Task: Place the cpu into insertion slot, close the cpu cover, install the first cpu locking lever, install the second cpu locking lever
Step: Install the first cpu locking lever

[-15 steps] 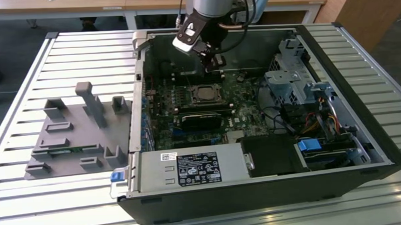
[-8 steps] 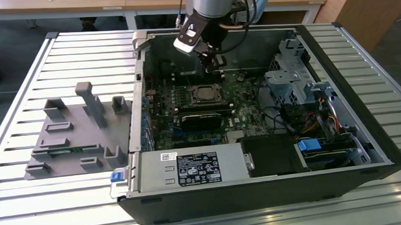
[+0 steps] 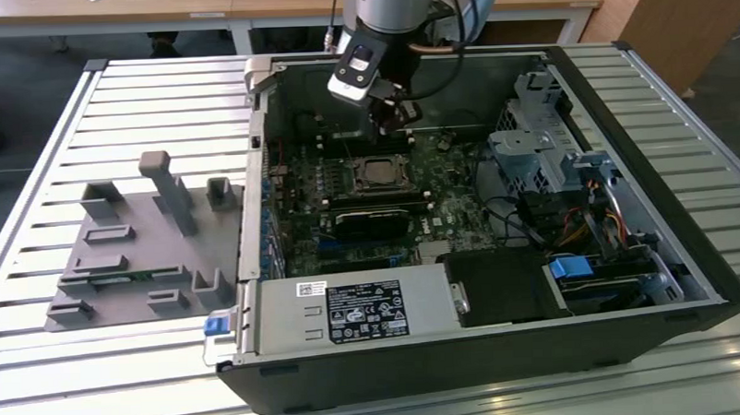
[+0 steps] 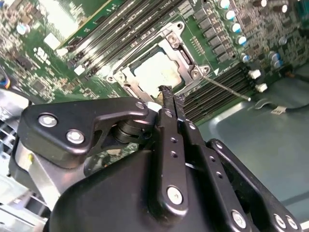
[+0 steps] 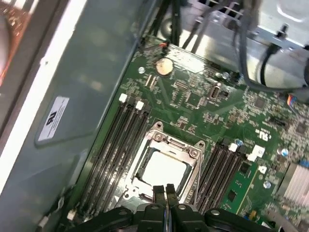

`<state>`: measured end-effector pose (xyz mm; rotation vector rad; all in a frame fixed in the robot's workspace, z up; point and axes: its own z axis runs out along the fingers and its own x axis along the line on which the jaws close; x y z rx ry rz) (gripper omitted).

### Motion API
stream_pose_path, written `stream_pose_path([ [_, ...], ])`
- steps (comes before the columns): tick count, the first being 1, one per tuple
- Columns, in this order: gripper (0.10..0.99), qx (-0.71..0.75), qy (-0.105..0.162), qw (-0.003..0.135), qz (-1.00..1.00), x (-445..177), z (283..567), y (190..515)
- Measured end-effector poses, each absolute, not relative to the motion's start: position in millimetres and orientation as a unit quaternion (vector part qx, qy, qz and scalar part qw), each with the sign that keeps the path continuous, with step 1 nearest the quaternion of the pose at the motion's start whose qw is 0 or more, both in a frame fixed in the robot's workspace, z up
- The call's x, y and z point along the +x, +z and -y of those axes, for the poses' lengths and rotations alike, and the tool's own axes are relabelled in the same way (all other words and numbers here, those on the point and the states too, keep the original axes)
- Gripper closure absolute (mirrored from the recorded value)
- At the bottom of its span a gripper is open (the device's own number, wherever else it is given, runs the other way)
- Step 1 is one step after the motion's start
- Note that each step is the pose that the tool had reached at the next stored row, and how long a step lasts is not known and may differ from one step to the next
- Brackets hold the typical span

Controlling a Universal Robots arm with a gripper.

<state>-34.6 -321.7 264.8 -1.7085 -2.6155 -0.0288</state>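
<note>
The pincer has its two fingers nearly shut. Its tips hang close by the edge of the cpu cover. The cpu lies flat in the insertion slot on the green board inside the open computer case, with the cover's silver frame lying down around it and a thin metal rod sticking out from one corner.

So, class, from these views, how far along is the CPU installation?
Done: the cpu sits under the closed cpu cover. In hand: the gripper, nearly shut, hovers at the cover's edge. Left: one locking lever juts out sideways, seemingly unlatched; the other's state is unclear.
</note>
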Motion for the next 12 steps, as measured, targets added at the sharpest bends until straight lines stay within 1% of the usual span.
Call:
stream_pose_path([
  [12,0.933,-0.465,-0.008,0.010,0.885,-34.6,321.7,264.6],
])
